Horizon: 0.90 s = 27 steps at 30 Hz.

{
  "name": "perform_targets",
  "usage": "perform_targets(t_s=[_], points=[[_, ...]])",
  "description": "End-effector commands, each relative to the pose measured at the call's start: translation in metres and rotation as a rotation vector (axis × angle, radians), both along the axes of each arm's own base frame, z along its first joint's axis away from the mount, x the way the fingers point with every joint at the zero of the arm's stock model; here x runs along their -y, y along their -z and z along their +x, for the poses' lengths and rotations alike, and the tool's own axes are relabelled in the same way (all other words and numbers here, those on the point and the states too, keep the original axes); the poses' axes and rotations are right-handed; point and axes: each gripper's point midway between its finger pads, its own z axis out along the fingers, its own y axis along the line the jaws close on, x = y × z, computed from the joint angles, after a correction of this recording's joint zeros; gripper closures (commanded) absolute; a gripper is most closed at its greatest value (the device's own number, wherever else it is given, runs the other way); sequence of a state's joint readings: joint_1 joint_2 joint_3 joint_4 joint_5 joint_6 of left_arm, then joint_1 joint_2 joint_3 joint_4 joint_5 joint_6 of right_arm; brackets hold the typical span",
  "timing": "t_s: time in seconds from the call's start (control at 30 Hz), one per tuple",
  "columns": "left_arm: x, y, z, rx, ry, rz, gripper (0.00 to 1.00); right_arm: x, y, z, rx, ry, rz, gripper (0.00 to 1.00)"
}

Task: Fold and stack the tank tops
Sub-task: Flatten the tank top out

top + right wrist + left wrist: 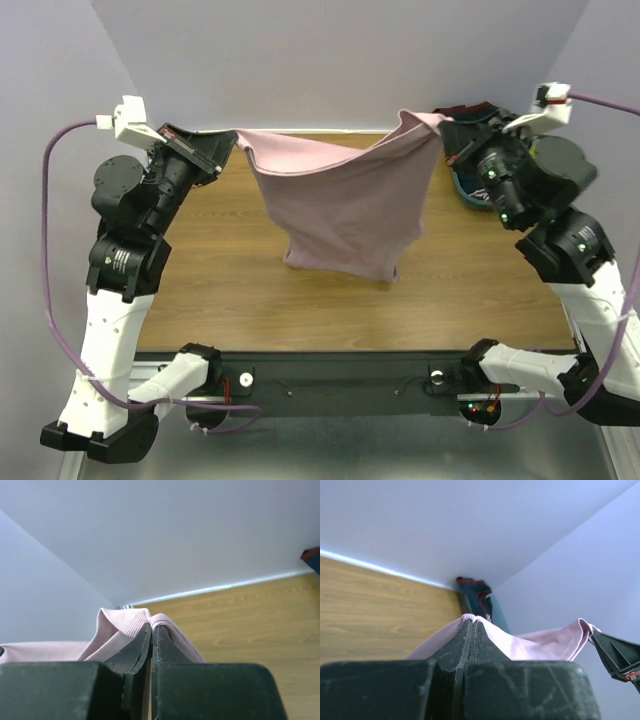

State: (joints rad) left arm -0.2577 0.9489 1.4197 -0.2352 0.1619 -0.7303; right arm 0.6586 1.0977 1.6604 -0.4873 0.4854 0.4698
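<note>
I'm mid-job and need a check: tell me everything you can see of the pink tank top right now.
The pink tank top is plain dusty pink-mauve, made of soft, finely ribbed cloth. It hangs spread between the two arms over the wooden table. The left claw is shut on one upper corner and the right claw on the other. Its top edge sags between them, and the body drapes down in loose folds, narrowing toward the hem. I cannot tell whether the hem touches the table.
</note>
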Motion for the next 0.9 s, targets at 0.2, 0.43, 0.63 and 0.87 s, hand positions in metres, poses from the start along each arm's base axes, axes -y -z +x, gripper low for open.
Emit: perform_targets(t_s=[0.2,0.43,0.63,0.87], points=[[-0.009,-0.061,0.001,0.128,-0.042,-0.156,1.0,0.009,-0.029,0.005,0.068,0.05,-0.023,1.0],[0.011,-0.048,0.077,0.109,-0.001,-0.155,1.0,-0.036,0.028,0.119,-0.077,-0.054,-0.108,0.99],[0.032,-0.073,0.172,0.16,0.113,-0.095,1.0,-0.032,-0.019,0.198,0.028,-0.176,-0.003,1.0],[0.034,-0.122,0.202,0.284,0.251,-0.097,1.0,-0.017,-0.083,0.207,0.227,-0.194,0.046,1.0]])
